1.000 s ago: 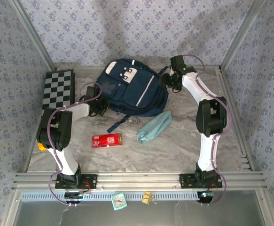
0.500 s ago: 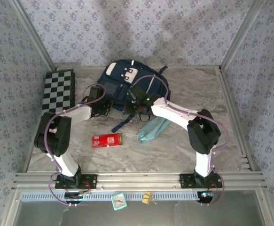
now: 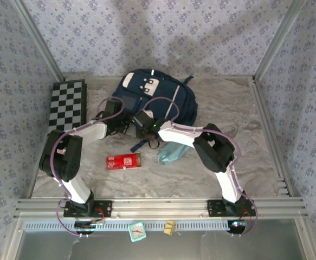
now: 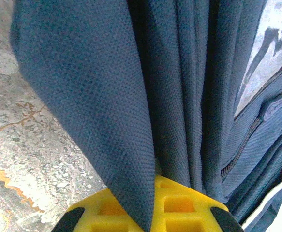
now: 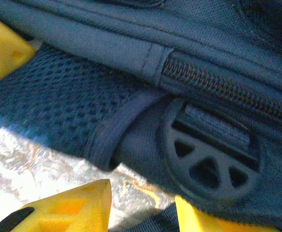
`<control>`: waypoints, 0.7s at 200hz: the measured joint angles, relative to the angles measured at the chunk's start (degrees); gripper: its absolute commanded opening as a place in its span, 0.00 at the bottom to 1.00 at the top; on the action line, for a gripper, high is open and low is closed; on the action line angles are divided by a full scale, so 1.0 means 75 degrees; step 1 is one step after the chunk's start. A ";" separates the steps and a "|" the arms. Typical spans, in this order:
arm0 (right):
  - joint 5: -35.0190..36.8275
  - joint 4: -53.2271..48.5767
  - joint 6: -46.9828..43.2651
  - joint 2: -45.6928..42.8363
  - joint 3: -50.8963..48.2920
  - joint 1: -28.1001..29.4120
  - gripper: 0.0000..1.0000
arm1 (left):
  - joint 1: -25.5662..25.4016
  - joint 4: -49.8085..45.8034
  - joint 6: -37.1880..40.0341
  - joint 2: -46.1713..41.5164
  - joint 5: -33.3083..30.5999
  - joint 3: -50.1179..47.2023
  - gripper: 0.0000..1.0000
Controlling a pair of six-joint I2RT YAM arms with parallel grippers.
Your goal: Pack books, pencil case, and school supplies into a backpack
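Left wrist: backpack (image 4: pixel 179 96) within end effector (image 4: pixel 150 215)

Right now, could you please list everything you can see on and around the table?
backpack: one, navy with white patches, far middle of the table
pencil case: one, light teal, just in front of the backpack, partly under the right arm
red box: one, red with white print, front left of centre
chequered board: one, black and white, far left
small clock: one, teal, front ledge
table: one, grey marbled
left gripper: one, yellow fingers, shut on a backpack fold
right gripper: one, yellow fingers, jaws apart by a backpack buckle
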 measured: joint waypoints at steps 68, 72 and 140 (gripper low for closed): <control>0.0638 -0.0662 0.0291 0.0096 0.0245 -0.0254 0.28 | -0.0393 0.0064 -0.0044 -0.0201 -0.0210 -0.0085 0.00; 0.0667 -0.0679 0.0321 0.0096 0.0242 -0.0245 0.28 | -0.0396 0.0064 -0.0058 -0.0201 -0.0219 -0.0085 0.00; 0.1224 -0.1075 -0.0283 0.0114 0.0586 -0.0219 0.27 | -0.0408 0.0073 -0.0058 -0.0344 -0.0265 -0.0085 0.00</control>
